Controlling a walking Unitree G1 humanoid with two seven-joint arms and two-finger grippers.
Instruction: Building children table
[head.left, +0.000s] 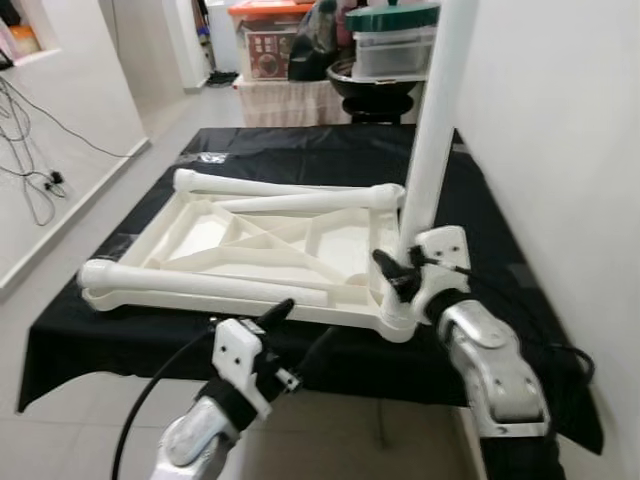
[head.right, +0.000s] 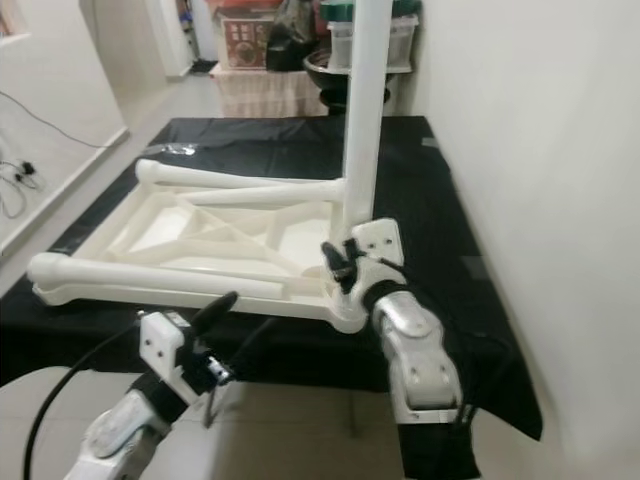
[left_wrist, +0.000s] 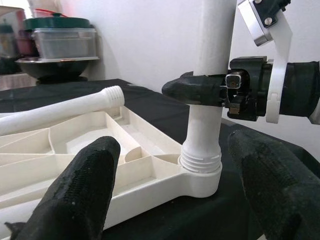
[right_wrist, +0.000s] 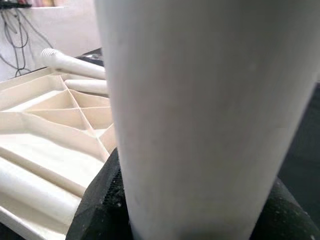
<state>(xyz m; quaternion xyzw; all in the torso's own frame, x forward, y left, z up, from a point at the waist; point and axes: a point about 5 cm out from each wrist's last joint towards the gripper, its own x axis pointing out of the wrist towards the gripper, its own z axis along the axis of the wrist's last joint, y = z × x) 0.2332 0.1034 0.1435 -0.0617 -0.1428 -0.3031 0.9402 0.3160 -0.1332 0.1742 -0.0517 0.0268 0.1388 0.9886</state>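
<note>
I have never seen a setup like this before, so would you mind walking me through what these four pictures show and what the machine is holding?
This is a humanoid robot with two silver arms, each ending in a gripper of two black fingers. Two pictures come from a stereo camera on its head, looking down; the other two come from cameras on its wrists, looking along the fingers.

In front of it, a black cloth covers a table. On it lies an upside-down white tabletop, its ribbed underside facing up. Three loose white legs rest across it.

The right gripper is shut on a fourth leg, which stands upright in the corner socket nearest the robot's right. Its thread is visible just above the socket. The left gripper hovers open near the tabletop's front edge, holding nothing.

Behind stand storage boxes.
</note>
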